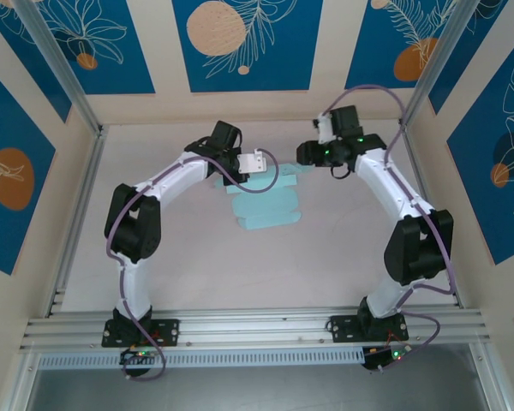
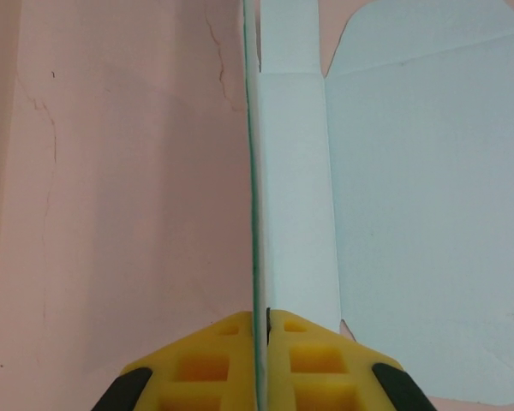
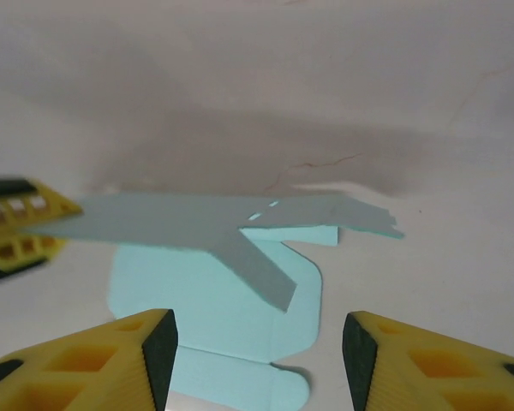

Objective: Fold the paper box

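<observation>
The paper box (image 1: 266, 208) is a flat mint die-cut sheet lying mid-table, with its far panel lifted off the surface. My left gripper (image 1: 264, 161) is shut on that raised panel. In the left wrist view the yellow fingers (image 2: 197, 368) pinch the card edge-on (image 2: 255, 171), and the rest of the sheet (image 2: 428, 214) lies flat to the right. My right gripper (image 1: 301, 157) hovers just right of the raised panel. Its jaws (image 3: 257, 360) stand open with nothing between them, above the flat sheet (image 3: 197, 300). The lifted panel (image 3: 180, 218) stretches across in front of them.
The pale table (image 1: 188, 265) is walled by blue patterned panels (image 1: 240, 43) and aluminium posts (image 1: 60, 64). A metal rail (image 1: 257, 330) runs along the near edge by both arm bases. The left gripper's yellow fingers (image 3: 17, 227) show at the left of the right wrist view.
</observation>
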Available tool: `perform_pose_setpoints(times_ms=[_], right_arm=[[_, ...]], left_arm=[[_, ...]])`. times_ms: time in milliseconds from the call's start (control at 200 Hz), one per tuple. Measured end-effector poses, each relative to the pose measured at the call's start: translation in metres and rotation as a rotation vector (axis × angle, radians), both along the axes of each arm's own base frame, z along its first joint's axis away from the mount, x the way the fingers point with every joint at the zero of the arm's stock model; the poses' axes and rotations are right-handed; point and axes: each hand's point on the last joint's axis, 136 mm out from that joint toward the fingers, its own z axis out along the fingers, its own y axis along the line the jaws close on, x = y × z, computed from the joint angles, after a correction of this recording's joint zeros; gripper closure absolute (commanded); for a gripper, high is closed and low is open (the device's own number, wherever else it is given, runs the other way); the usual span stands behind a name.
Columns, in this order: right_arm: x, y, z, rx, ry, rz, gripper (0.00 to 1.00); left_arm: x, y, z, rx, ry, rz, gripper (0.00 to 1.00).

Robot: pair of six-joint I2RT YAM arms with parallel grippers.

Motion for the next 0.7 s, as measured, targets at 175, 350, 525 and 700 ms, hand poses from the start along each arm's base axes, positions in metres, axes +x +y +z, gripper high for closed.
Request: perform_pose_setpoints(times_ms=[175,350,525,700], right_arm=[[0.008,-0.007,0.006,0.19,0.12,-0.125,0.42],[0.015,0.029,-0.032,0.238,0.281,-0.111,0.36],[0.025,0.051,-0.057,0.225,0.368,-0.094,0.33],[0.029,0.056,-0.059,0.239,0.389,-0.094,0.31]], left_arm=[[0.006,0.001,0.0,0.009,-0.034,0.007,1.0],[0.009,0.002,0.0,0.015,-0.05,0.015,1.0],[0.01,0.002,0.0,0.014,-0.056,0.017,1.0],[0.012,0.002,0.001,0.012,-0.063,0.019,1.0]])
